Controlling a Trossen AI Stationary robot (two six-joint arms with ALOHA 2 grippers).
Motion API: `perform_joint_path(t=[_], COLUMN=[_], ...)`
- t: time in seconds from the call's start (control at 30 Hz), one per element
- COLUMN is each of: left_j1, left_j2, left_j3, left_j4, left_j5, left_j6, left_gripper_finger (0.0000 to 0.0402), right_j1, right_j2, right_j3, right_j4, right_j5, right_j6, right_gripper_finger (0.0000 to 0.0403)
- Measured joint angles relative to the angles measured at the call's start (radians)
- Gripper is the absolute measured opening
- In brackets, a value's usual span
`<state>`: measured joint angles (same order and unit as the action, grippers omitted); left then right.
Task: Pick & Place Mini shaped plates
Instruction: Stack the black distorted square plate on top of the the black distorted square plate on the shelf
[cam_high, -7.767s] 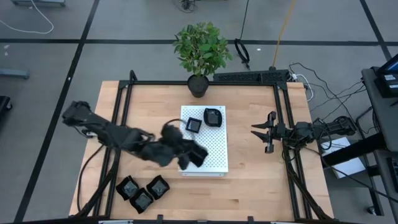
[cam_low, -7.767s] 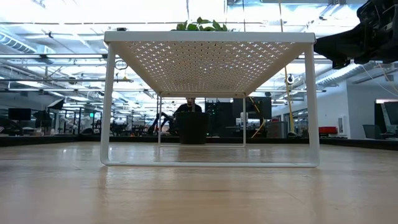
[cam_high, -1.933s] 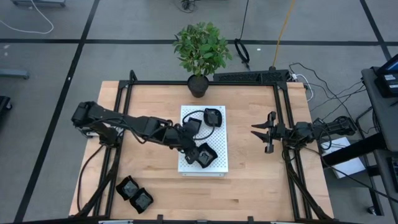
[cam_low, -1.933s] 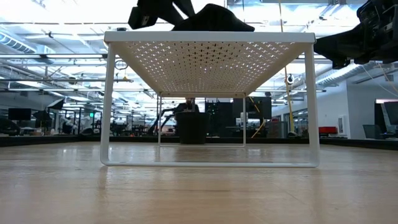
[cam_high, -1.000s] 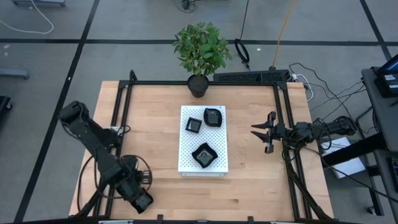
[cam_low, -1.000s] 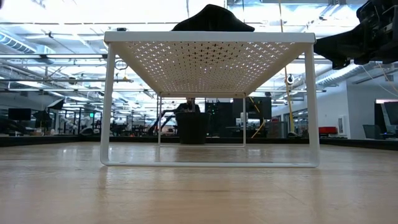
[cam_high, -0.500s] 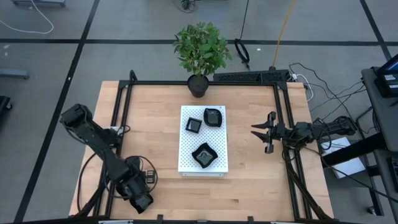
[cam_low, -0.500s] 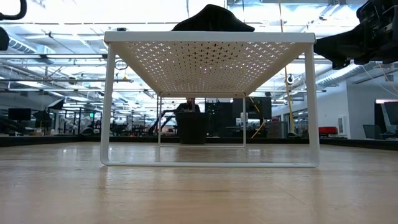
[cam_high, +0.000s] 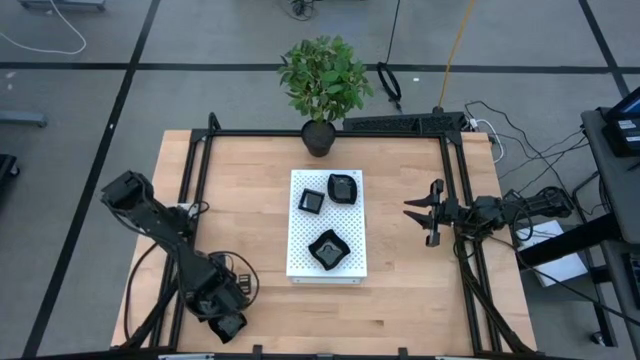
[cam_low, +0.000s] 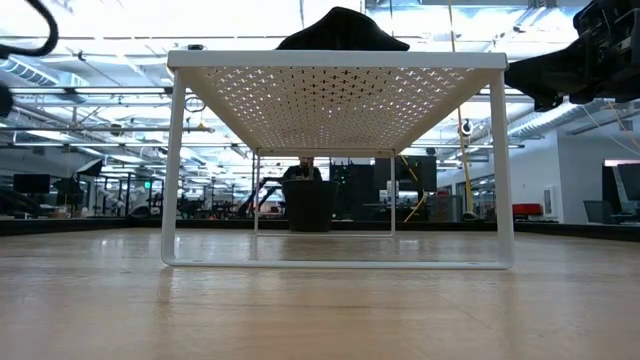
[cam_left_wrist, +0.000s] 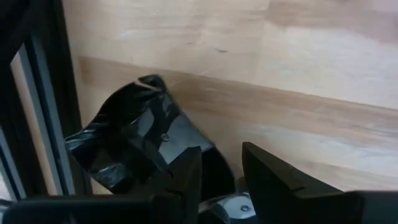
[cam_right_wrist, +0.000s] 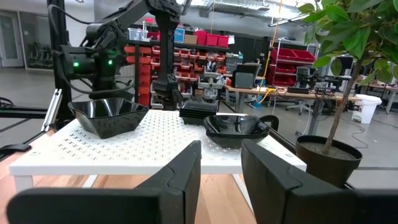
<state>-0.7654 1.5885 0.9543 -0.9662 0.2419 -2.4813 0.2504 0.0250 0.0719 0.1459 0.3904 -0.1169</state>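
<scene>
You have no readable writing or labels anywhere in these views. Count more than three plates on the white board (cam_high: 350, 215): a stack of small square ones (cam_high: 312, 201), a rounded one (cam_high: 343, 187) just beside it, and a larger wavy-edged one (cam_high: 327, 248) nearer the front edge. At the table's front left corner sits at least one more plate (cam_left_wrist: 130, 143); the arm covers that spot from above, so you cannot count there with confidence. Your left gripper (cam_left_wrist: 217, 171) is down at that corner, its fingers a little apart and pressed close against the glossy plate, one fingertip overlapping its edge; whether they actually pinch it is not clear. Your right gripper (cam_high: 424, 213) waits above the table's right side, fingers spread and holding nothing, aimed at the board. One potted plant (cam_high: 322, 85) stands behind the board.
</scene>
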Motion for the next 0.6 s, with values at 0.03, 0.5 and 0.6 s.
perform_joint_path(t=[0.03, 0.5, 0.6], left_j1=[-0.001, -0.003, -0.002], left_j2=[0.011, 0.036, 0.036], left_j3=[0.0, 0.0, -0.004], left_j4=[0.005, 0.026, 0.029], left_j5=[0.002, -0.031, -0.043], left_j6=[0.0, 0.011, 0.015], left_gripper_finger=[0.012, 0.0119, 0.0118], right_j1=[0.0, 0.0, 0.0], right_j2=[0.0, 0.0, 0.0], right_j3=[0.0, 0.0, 0.0], right_j4=[0.0, 0.0, 0.0], right_j5=[0.0, 0.0, 0.0], right_j6=[0.0, 0.0, 0.0], right_gripper_finger=[0.0102, 0.0102, 0.0102])
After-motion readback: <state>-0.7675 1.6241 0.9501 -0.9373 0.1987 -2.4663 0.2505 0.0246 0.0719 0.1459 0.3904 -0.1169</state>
